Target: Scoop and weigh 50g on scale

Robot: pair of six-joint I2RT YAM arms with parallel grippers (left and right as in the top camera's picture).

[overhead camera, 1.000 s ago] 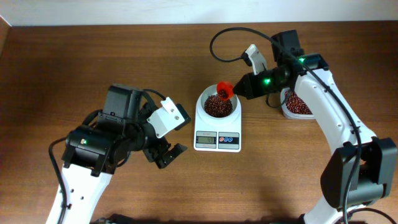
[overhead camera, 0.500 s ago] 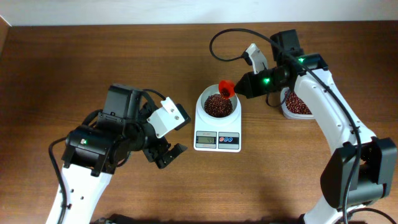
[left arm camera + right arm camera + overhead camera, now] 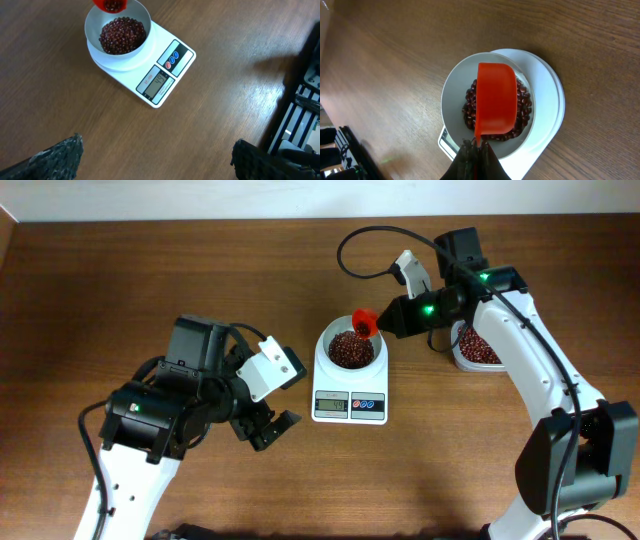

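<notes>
Your right end effector (image 3: 383, 323) is clamped on the handle of the red scoop (image 3: 362, 324). The scoop runs straight ahead of it, directly above the bean-filled bowl (image 3: 350, 352) of the scale (image 3: 350, 406) on the counter (image 3: 150, 270). Your left end effector (image 3: 268, 430), wide open and empty, hangs farther off.

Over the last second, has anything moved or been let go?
Nothing visibly changed. The right end effector stays shut on the red scoop over the bowl of beans on the scale; the left end effector stays open, away from the scale.
</notes>
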